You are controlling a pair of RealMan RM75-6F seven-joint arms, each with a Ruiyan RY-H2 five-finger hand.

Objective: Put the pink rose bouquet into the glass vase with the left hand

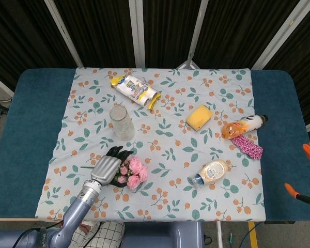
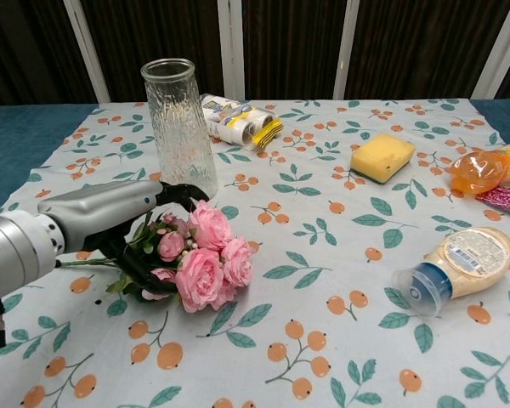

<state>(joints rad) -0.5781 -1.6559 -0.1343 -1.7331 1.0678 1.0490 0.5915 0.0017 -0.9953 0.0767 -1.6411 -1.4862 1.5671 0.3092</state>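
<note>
The pink rose bouquet [image 1: 134, 172] [image 2: 206, 259] lies on the flowered cloth, blooms to the right, green stem pointing left. My left hand [image 1: 107, 168] [image 2: 123, 217] sits over its leafy part, dark fingers arched above the foliage and the thumb low on the near side, still apart around it. The glass vase [image 1: 122, 123] [image 2: 178, 127] stands upright and empty just behind the bouquet and hand. My right hand shows only in the head view.
A wipes packet [image 1: 137, 90] lies behind the vase. A yellow sponge [image 1: 199, 117], an orange bottle [image 1: 243, 125], a pink patterned item [image 1: 247, 146] and a mayonnaise bottle [image 1: 212, 172] lie on the right half. My right hand's orange-tipped fingers show at the right edge.
</note>
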